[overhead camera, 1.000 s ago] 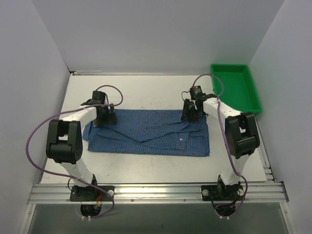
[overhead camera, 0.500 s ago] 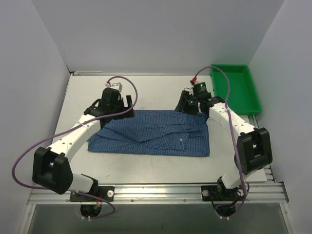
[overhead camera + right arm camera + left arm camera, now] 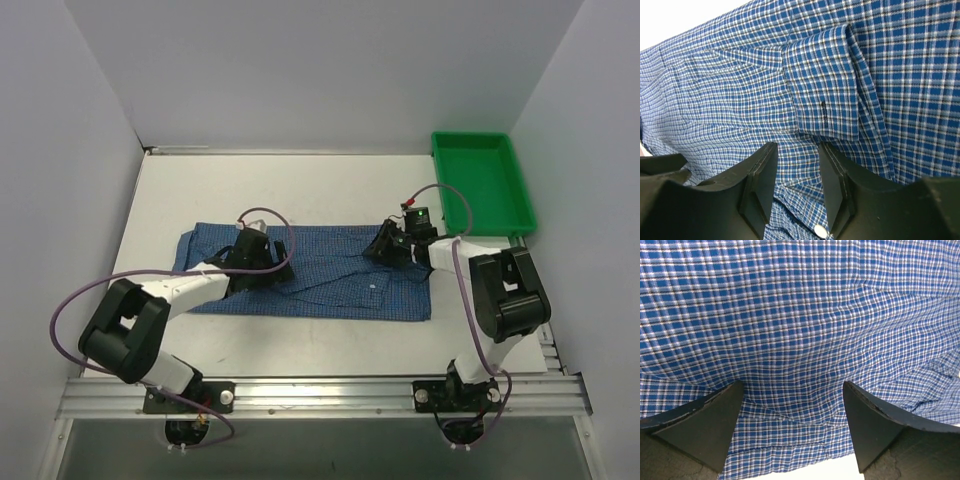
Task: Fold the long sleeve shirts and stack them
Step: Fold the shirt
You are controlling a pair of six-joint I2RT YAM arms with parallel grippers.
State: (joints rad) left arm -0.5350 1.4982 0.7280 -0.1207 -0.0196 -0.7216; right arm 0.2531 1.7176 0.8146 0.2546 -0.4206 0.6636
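The blue fine-checked long sleeve shirt (image 3: 320, 285) lies spread flat across the middle of the white table (image 3: 300, 185). My left gripper (image 3: 264, 256) sits low over the shirt's left half. In the left wrist view it (image 3: 792, 386) is open wide, with checked cloth (image 3: 800, 315) under and between the fingers and touching neither. My right gripper (image 3: 388, 246) is low over the shirt's upper right part. In the right wrist view it (image 3: 797, 150) is open, with cloth lying under the gap. A folded cuff with a buttonhole (image 3: 825, 100) is just ahead, and a white button (image 3: 819, 231) lies by the right finger.
A green tray (image 3: 480, 180) stands at the back right, beside the right arm. White walls close in the table at the left, back and right. Bare table shows behind the shirt and in front of it (image 3: 300, 345).
The left gripper has moved right and a little towards me over the shirt. The right one has barely moved. The shirt's left end still lies flat.
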